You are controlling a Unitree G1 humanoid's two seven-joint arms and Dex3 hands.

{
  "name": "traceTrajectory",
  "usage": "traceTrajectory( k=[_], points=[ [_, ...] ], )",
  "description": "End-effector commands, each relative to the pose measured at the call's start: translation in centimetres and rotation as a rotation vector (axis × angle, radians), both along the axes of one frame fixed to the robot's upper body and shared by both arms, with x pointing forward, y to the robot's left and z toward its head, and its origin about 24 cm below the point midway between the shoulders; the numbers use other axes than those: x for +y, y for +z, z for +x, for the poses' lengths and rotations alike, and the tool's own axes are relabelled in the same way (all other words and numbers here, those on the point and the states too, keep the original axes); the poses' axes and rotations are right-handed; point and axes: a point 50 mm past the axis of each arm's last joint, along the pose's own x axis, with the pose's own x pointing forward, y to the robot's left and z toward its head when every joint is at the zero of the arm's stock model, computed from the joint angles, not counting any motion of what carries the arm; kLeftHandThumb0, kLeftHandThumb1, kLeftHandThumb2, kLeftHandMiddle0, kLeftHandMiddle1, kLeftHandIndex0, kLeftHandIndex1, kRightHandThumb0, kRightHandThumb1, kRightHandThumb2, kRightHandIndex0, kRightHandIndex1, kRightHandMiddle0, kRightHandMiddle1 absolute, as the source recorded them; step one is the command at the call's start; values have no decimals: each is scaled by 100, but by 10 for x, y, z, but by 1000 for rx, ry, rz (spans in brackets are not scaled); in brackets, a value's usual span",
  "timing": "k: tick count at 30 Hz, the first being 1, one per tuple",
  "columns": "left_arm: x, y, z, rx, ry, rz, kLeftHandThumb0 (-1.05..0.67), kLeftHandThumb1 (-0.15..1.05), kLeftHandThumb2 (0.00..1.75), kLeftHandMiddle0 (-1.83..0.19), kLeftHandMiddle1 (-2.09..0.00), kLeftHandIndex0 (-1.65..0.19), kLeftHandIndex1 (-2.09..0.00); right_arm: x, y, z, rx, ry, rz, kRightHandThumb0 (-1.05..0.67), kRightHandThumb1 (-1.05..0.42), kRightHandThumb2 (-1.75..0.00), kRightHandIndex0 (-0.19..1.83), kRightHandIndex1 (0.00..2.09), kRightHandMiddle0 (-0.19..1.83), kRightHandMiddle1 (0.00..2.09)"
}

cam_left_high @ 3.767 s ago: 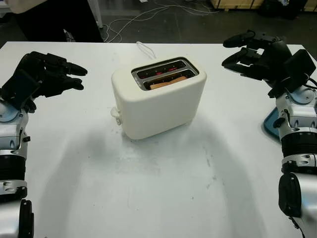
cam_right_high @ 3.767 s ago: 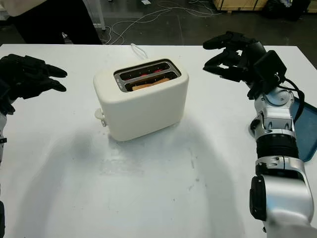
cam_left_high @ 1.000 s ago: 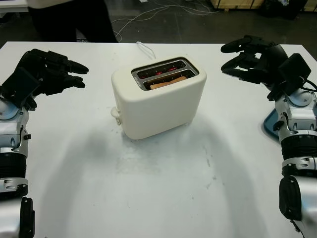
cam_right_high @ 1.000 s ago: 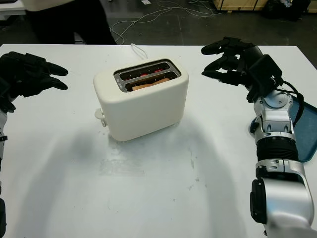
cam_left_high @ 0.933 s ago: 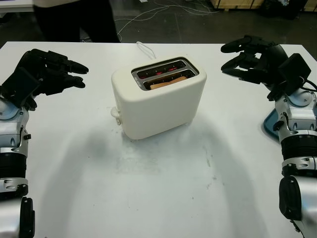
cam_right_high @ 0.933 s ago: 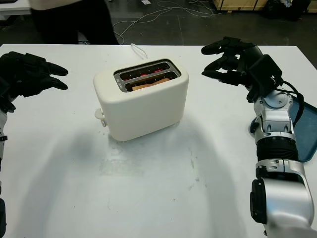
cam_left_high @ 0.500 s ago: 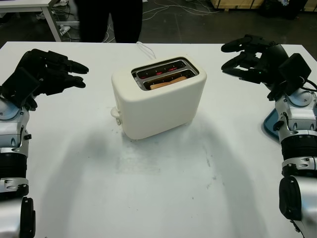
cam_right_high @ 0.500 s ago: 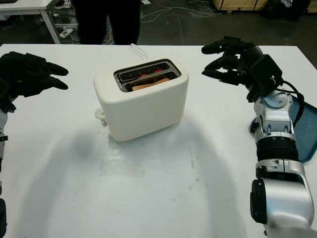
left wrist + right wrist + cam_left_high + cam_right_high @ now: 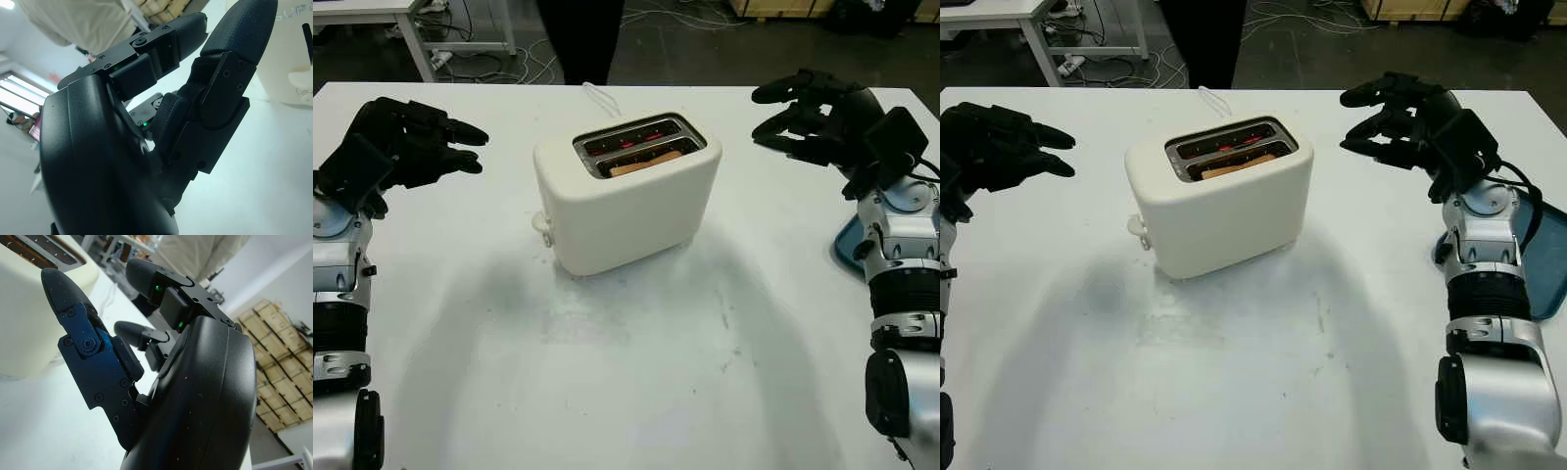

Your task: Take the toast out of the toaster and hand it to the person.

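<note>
A cream two-slot toaster (image 9: 626, 206) stands on the middle of the white table (image 9: 626, 382). A brown slice of toast (image 9: 646, 164) sits low in its near slot; the far slot glows red inside. My left hand (image 9: 450, 147) hovers open above the table, well to the left of the toaster. My right hand (image 9: 783, 108) hovers open to the toaster's right at about slot height, apart from it. A person in dark trousers (image 9: 582, 39) stands beyond the table's far edge, behind the toaster.
The toaster's white cord (image 9: 599, 96) trails off the far edge. A blue tray (image 9: 1545, 264) lies at the right edge beside my right forearm. Cables and a table leg (image 9: 421, 54) are on the dark floor beyond.
The person has walked rightward along the far edge and now stands behind the toaster. Both hands and the toaster stay where they were.
</note>
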Motion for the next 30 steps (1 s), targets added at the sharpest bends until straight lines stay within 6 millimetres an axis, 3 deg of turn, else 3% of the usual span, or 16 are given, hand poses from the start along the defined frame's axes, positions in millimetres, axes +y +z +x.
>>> traceTrajectory(
  k=[1, 9, 27, 30],
  points=[
    [3, -8, -3, 25, 13, -23, -105, 76, 0, -138, -29, -139, -1, -4, -3, -2, -6, 1, -3, -72, -69, -1, 66, 102, 71, 62],
    [2, -16, -6, 63, 19, -50, -105, 71, 0, -141, -28, -143, -3, -6, -6, -2, 47, 1, 11, -70, -64, 0, 65, 103, 73, 62],
    [-1, -12, -4, 42, 5, -6, -105, 75, 1, -141, -25, -141, -1, -7, -6, -2, 35, 0, -4, -71, -64, -1, 69, 103, 76, 62],
    [-1, -11, -4, 42, 7, -6, -105, 75, 1, -142, -24, -140, -1, -8, -7, -3, 28, -2, 11, -62, -64, 0, 70, 101, 75, 61]
  ],
)
